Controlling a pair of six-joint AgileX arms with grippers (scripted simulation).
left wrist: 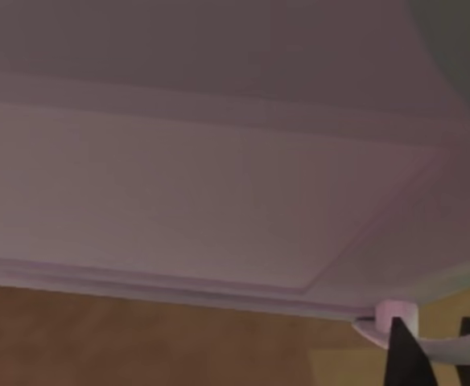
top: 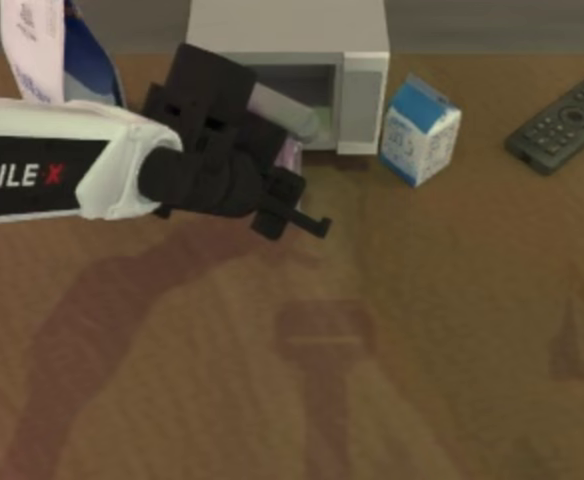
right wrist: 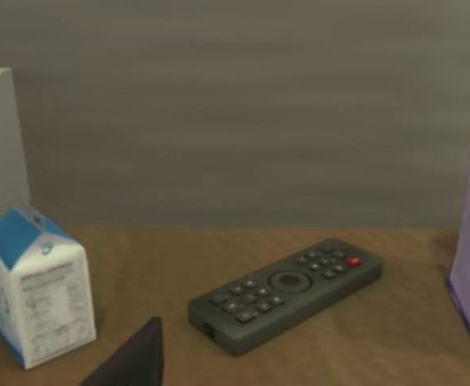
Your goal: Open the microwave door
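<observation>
The small silver microwave (top: 302, 35) stands at the back middle of the table. The microwave door (top: 284, 108) is swung partly outward, and its inner cavity (top: 307, 85) shows behind it. In the left wrist view the door panel (left wrist: 187, 193) fills the picture from very close. My left gripper (left wrist: 436, 344) is shut on the pale handle strip (left wrist: 452, 347) at the door's free edge. The black hand of the left arm (top: 222, 165) hides part of the door from above. My right gripper (right wrist: 138, 363) shows only as a dark tip, parked off to the right.
A blue and white milk carton (top: 419, 132) stands just right of the microwave's control panel (top: 364, 98). A dark remote (top: 562, 122) lies at the far right. A blue and white bag (top: 57, 50) stands at the back left.
</observation>
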